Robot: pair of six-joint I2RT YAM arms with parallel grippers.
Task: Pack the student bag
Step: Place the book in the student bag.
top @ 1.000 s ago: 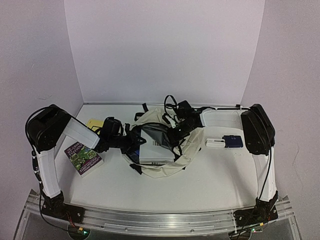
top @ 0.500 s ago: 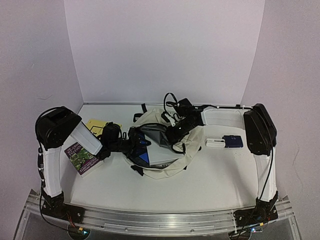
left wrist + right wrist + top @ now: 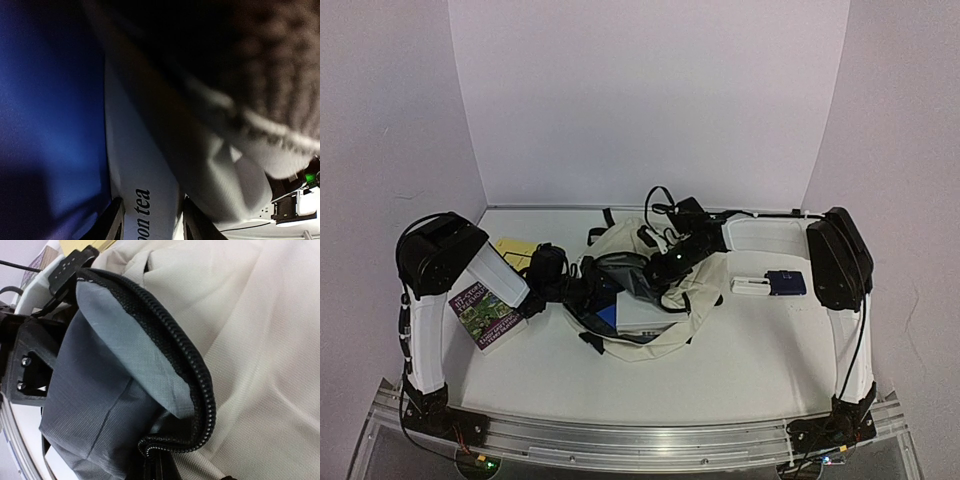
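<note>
The bag (image 3: 650,345) lies in the middle of the tabletop (image 3: 760,350), mouth open and turned up, its grey lining (image 3: 100,375) showing. The right tool (image 3: 159,467) is pressed together on the black zipper edge (image 3: 185,355) at the far side of the mouth and holds that rim lifted. The left tool (image 3: 582,290) reaches in from the left, low inside the opening. From its own camera its fingers (image 3: 116,222) stand apart with the edge of a white book (image 3: 145,200) between them, the word "tea" printed there, and a blue cover (image 3: 50,125) just beside it; whether they press on the book I cannot tell. From above, the white book and the blue thing lie inside the bag, partly under the lining. Left of the bag, under the left arm, a paperback (image 3: 485,315) with a purple and green cover lies flat, and a yellow pad (image 3: 510,248) sits behind it. To the right of the bag, near the right arm, a small blue case (image 3: 785,282) touches a white piece (image 3: 750,286).
</note>
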